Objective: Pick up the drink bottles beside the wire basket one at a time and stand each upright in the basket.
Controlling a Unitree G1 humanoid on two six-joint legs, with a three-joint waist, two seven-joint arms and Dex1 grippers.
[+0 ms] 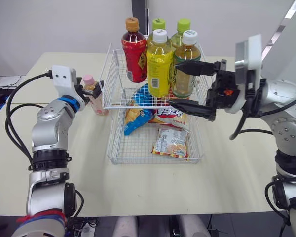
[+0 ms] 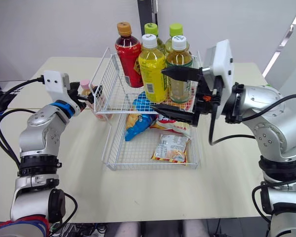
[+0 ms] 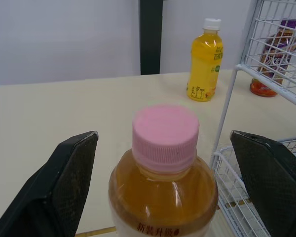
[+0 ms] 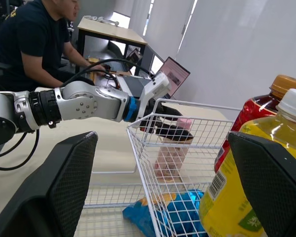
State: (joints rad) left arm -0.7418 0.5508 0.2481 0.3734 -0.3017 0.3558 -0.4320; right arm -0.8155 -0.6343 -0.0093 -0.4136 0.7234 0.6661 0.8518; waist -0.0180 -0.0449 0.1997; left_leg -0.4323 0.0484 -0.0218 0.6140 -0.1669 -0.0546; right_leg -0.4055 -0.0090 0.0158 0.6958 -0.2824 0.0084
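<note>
A pink-capped bottle of amber drink [image 1: 92, 94] stands upright on the table just left of the wire basket [image 1: 112, 129]. My left gripper [image 1: 92, 88] is open around its neck, one finger on each side and neither touching the bottle [image 3: 164, 168]. The basket's raised upper tier [image 1: 119, 104] holds several upright bottles, among them a red one [image 1: 134, 53] and a yellow one [image 1: 159, 66]. My right gripper [image 1: 173, 83] hangs open above the basket, in front of those bottles, with nothing in it.
Snack packets [image 1: 170, 140] and a blue bag [image 1: 138, 113] lie in the basket's lower tier. In the left wrist view a yellow bottle [image 3: 204, 61] stands on the table beyond the basket. A person [image 4: 29, 39] sits at a desk far behind.
</note>
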